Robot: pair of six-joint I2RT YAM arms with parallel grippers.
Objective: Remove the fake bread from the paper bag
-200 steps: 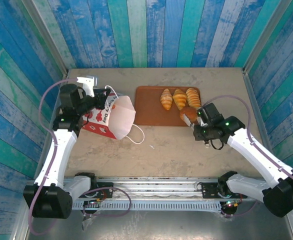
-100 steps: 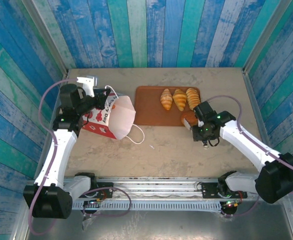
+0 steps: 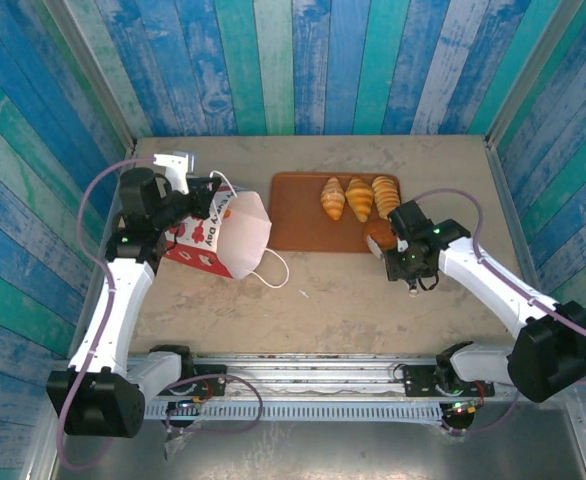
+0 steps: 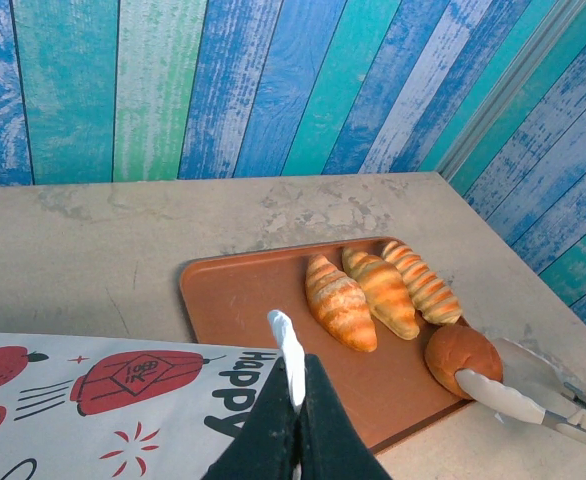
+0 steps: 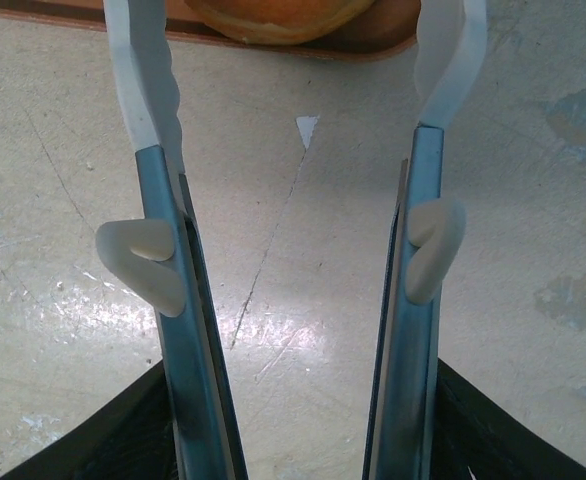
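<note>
The paper bag lies tipped on its side left of the tray, mouth facing right. My left gripper is shut on its white cord handle, above the bag's printed side. Fake bread sits on the brown tray: two croissants, a ridged loaf and a round bun at the front right corner. My right gripper is open, and the bun lies beyond its fingertips, not between them. The bag's inside is hidden.
The bag's second cord handle trails loose on the table in front of the tray. Blue and green plank walls close in the table on three sides. Bare tabletop lies between the tray and the arm bases.
My right gripper's jaws have widened away from the round bun, which stays on the tray's front right corner. The right arm shifted slightly left. The left arm and bag have not moved.
</note>
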